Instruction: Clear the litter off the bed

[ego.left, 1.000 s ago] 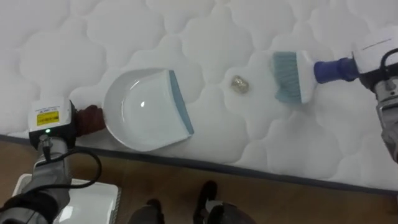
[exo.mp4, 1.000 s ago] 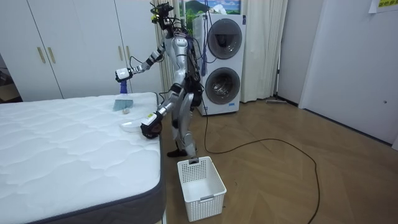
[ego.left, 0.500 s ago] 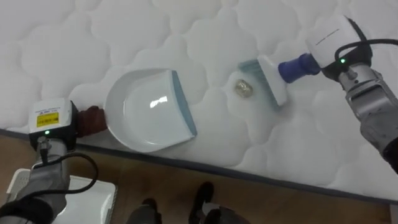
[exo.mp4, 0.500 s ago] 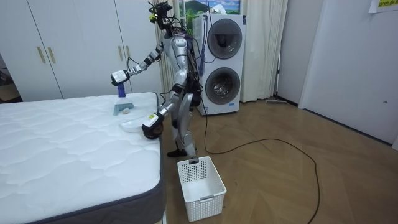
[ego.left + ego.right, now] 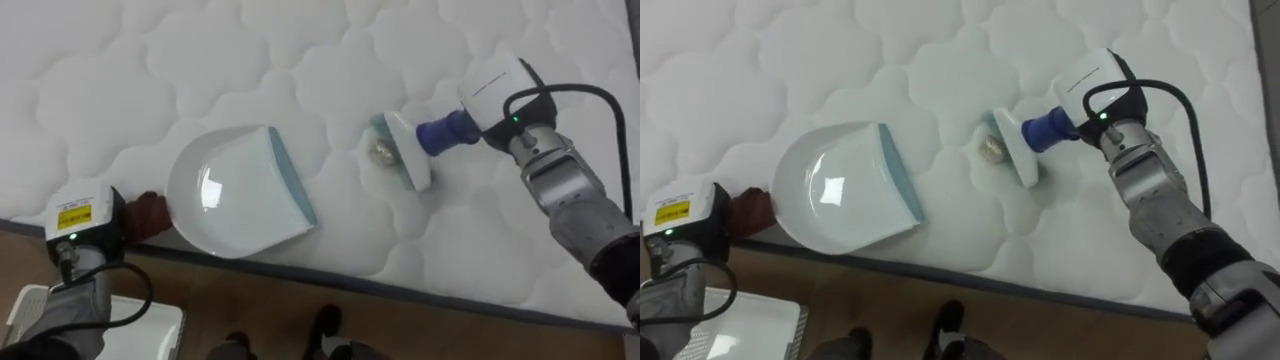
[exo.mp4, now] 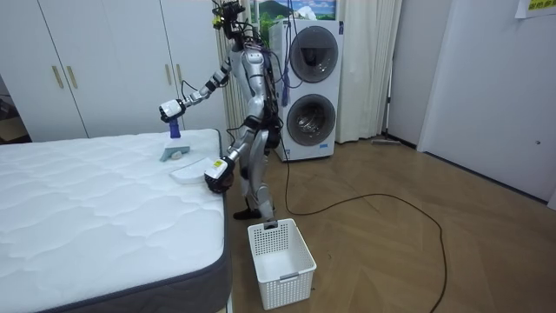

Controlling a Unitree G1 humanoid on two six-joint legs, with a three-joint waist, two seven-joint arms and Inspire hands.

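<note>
At the far left, low down, a white plastic basket (image 5: 150,330) with a slotted wall stands on the brown wooden floor (image 5: 260,290). Just above it is the left hand (image 5: 88,218), at the near edge of the bed. It is partly covered by the boxy white unit on the wrist, but it is closed. Just to its right is the dark red handle (image 5: 148,212) of the dustpan (image 5: 235,190).

The dustpan is smooth, glossy white plastic. It is round at the back and straight at the front, where it has a grey-blue lip. It lies flat on the mattress (image 5: 150,70), close to the near edge, with its lip turned to the right. The mattress is white and soft, quilted in rounded, cloud-like shapes, and a dark band runs along its near side.

To the right of the dustpan, with a bare strip of quilt between them, lies a small crumpled scrap (image 5: 380,152), beige and a little shiny. The brush (image 5: 410,152) touches it from the right. The brush has a flat white head, pale blue-green bristles and a round blue grip that goes up to the right hand (image 5: 500,92). This hand is also partly hidden by its white unit, but it is closed too.

In the room view the robot stands on the floor beside the bed.
</note>
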